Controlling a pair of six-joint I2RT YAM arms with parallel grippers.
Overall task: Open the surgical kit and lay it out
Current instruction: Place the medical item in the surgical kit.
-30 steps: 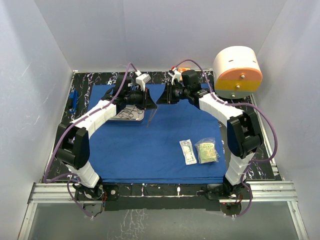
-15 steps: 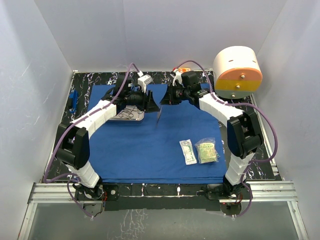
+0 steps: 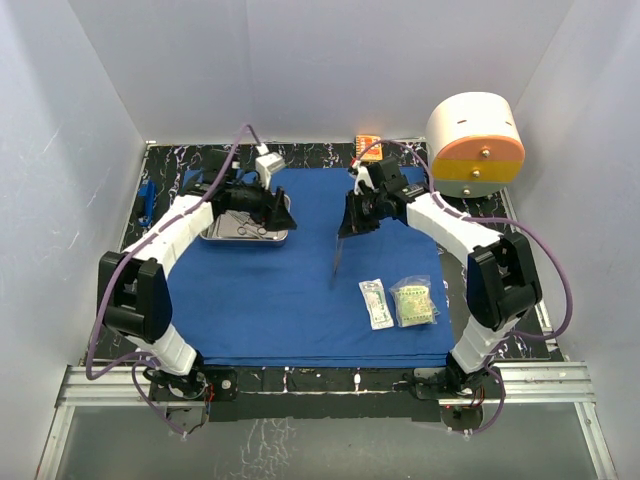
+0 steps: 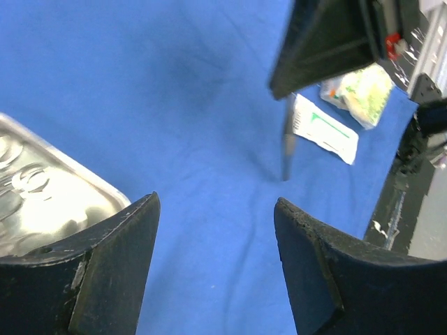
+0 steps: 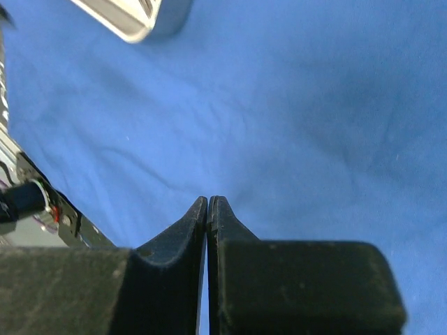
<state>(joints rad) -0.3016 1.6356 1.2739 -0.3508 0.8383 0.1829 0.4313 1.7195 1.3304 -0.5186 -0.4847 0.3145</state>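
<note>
Since the blue cloth wrap (image 3: 290, 310) lies unfolded and flat on the table (image 3: 165, 170), I judge the opening step done and the laying-out under way. The steel tray (image 3: 243, 232) sits on the cloth's far left part, and ring handles (image 4: 28, 185) of at least one tool show inside it. A white packet (image 3: 376, 303) and a greenish packet (image 3: 414, 302) lie side by side toward the near right corner, well apart from the tray. My right claw (image 3: 345, 232), jaws pressed together, pinches a slim metal instrument (image 3: 337, 262) by its upper end. It hangs almost upright over the middle of the cloth, between tray and packets; I cannot tell whether its tip touches. My left claw (image 4: 213, 202), jaws apart and carrying nothing, hovers just beside the tray's right end. What is left, in my judgement, is to set this instrument down on bare cloth and then bring out what lies in the tray.
</note>
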